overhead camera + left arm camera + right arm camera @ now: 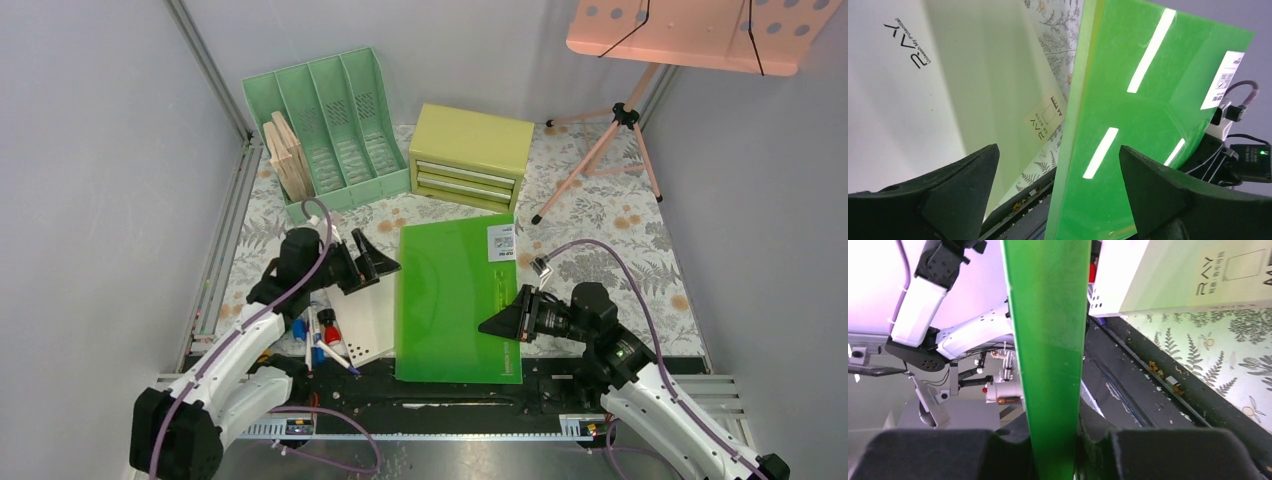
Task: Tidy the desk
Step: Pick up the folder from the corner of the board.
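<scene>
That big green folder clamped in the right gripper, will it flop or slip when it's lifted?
Probably fairly stiff: the green folder looks straight edge-on, with no sag. Its glossy face shows bright reflections, so it may slip in the right gripper. Thin, wide and held at one edge, it likely twists.

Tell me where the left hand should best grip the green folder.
The folder is a thin sheet pinched at its right edge by the right hand; so probably take its free left edge, from the left, which the open left hand faces.
</scene>
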Robot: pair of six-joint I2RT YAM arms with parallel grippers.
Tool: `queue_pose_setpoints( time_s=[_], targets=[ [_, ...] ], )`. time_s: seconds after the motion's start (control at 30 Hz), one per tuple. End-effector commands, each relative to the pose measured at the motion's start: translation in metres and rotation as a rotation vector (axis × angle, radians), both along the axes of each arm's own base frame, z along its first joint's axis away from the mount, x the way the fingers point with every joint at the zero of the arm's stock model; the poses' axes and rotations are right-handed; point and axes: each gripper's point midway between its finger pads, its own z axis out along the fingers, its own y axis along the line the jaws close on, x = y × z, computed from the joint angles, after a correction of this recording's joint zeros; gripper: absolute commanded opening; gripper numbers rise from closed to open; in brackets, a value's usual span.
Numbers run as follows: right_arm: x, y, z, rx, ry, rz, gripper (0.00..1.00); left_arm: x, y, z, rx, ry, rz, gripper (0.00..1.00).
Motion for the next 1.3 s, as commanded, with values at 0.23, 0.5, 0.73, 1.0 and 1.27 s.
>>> queue_pose_setpoints(
  time_s=[0.23, 0.5, 0.73, 1.0, 1.27],
  targets=[
    [-0.004, 0.018, 0.058, 0.138, -0.123, 0.138, 0.0, -0.004, -0.005, 0.033, -0.19, -0.086, -0.181, 0.93],
    [-0.001, 0.028, 0.063, 0.159, -0.089, 0.202, 0.0, 0.002, -0.013, 0.049, -0.258, -0.096, -0.213, 0.91],
    [0.01, 0.031, 0.042, 0.069, -0.06, 0.175, 0.0, -0.004, -0.014, 0.078, -0.291, -0.145, -0.248, 0.78],
    [0.001, 0.033, 0.038, 0.068, -0.067, 0.263, 0.0, -0.033, -0.013, 0.102, -0.295, -0.21, -0.347, 0.61],
    [-0.011, 0.031, 0.043, 0.087, -0.092, 0.33, 0.0, -0.047, -0.008, 0.116, -0.216, -0.231, -0.419, 0.58]
  ],
)
